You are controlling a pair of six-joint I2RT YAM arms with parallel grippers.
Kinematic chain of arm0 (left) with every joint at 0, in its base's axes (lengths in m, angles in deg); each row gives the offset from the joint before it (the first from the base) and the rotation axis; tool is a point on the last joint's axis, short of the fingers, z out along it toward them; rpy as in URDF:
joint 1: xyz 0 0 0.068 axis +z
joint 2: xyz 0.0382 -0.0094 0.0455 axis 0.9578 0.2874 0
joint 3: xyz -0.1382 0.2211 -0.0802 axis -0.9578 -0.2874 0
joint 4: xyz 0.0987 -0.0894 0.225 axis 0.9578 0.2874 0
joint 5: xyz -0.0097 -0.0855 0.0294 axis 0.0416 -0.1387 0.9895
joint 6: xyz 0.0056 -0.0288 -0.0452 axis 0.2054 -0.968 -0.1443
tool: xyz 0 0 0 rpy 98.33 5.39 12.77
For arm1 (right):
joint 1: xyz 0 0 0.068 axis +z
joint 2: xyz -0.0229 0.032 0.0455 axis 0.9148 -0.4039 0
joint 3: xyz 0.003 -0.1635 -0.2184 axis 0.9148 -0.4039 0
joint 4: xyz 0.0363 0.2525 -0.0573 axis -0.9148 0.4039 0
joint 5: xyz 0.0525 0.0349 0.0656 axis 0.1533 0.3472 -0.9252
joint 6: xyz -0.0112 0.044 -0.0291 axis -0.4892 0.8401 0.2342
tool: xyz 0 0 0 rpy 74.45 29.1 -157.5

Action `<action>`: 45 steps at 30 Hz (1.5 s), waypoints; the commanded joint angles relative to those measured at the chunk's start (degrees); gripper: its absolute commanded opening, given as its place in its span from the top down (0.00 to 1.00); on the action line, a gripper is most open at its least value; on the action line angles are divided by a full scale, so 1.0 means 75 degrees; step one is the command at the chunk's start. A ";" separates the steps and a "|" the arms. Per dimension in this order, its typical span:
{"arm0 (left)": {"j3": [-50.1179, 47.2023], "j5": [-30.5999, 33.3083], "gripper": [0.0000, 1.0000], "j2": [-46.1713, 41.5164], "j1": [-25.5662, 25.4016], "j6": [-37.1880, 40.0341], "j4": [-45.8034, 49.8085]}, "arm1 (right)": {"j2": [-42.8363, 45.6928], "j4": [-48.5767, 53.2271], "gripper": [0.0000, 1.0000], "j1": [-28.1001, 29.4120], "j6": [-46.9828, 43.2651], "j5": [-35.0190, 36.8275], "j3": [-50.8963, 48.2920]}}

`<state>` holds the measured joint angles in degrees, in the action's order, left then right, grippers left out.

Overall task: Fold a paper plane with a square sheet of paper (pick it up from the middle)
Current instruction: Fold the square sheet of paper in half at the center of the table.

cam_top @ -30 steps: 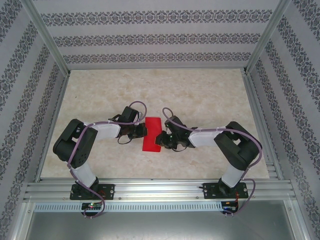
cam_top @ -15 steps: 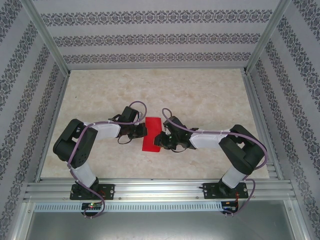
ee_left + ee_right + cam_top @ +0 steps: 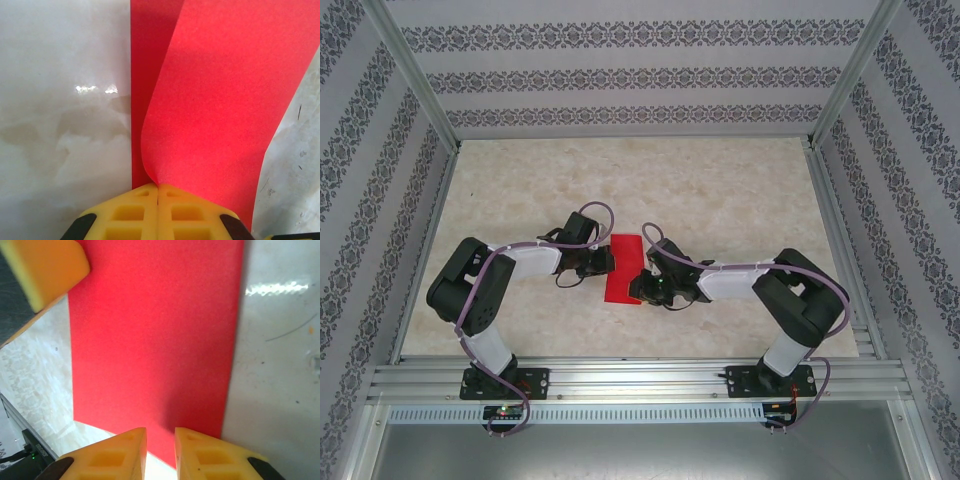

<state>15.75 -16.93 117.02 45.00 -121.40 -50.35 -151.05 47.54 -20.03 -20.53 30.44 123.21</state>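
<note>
Quick count: one red sheet [image 3: 623, 268], two arms, two grippers.

The left gripper [image 3: 158, 186] is clenched right on the sheet. Its two yellow fingers meet with no gap, and the paper comes straight out from between the tips. From there the top layer curls up and sweeps away ahead and to the right of the fingers. A second layer lies flat on the table [image 3: 720, 190] just ahead and slightly left of them, with a straight left edge. So the sheet is doubled over and is a narrow rectangle rather than a square.

The right gripper [image 3: 159, 432] has its fingers a little apart. There's a narrow slot between the tips with pale table showing through it, and I don't see anything pinched in there. The near edge of the sheet runs right at those fingertips and the rest stretches flat ahead of them. One yellow finger of the left gripper pokes in at the far left of that view, over the sheet's left edge.

From above, the grippers face each other across the sheet, one on each long edge. As for room, there's bare table beyond both tools all the way to the patterned walls [image 3: 620, 80]. Behind them is a short strip before the metal rail [image 3: 640, 375].
</note>
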 commanded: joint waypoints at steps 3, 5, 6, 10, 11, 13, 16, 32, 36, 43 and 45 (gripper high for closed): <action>0.0067 0.0293 0.94 0.0329 -0.0132 0.0255 0.0672 | 0.0392 -0.0074 0.77 0.0106 0.0054 0.0150 -0.0234; 0.0073 0.0268 0.94 0.0359 -0.0136 0.0275 0.0683 | 0.0178 -0.0319 0.77 0.0127 0.0150 0.0039 -0.0377; 0.0074 0.0275 0.94 0.0372 -0.0131 0.0281 0.0683 | 0.0045 -0.0435 0.77 0.0161 0.0184 0.0007 -0.0426; 0.0088 0.0266 0.94 0.0385 -0.0133 0.0298 0.0689 | -0.0362 -0.0237 0.77 0.0289 0.0160 0.0057 -0.0351; 0.0079 0.0262 0.94 0.0383 -0.0137 0.0299 0.0699 | -0.0383 -0.0086 0.78 0.0292 0.0113 0.0091 -0.0280; 0.0102 0.0277 0.94 0.0396 -0.0137 0.0332 0.0727 | -0.0175 0.0183 0.78 0.0286 0.0022 0.0189 -0.0162; 0.0120 0.0269 0.94 0.0397 -0.0131 0.0359 0.0775 | 0.0425 0.0766 0.78 0.0111 -0.0259 0.0431 0.0168; 0.0147 0.0304 0.94 0.0535 -0.0131 0.0369 0.0871 | -0.0794 -0.0402 0.78 -0.1191 -0.0510 -0.0429 0.1646; 0.0154 0.0308 0.94 0.0537 -0.0134 0.0396 0.0923 | -0.1235 -0.0459 0.78 -0.1213 -0.0539 -0.0271 0.1541; 0.0215 0.0374 0.94 0.0606 -0.0136 0.0471 0.1090 | -0.1443 -0.0309 0.76 -0.1232 -0.0499 -0.0075 0.1206; 0.0250 0.0444 0.94 0.0608 -0.0134 0.0492 0.1214 | -0.1079 -0.0163 0.74 -0.1243 -0.0555 -0.0057 0.1318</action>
<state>18.31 -17.19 118.49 45.00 -119.52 -47.31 -161.45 44.79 -29.45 -23.81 28.91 133.06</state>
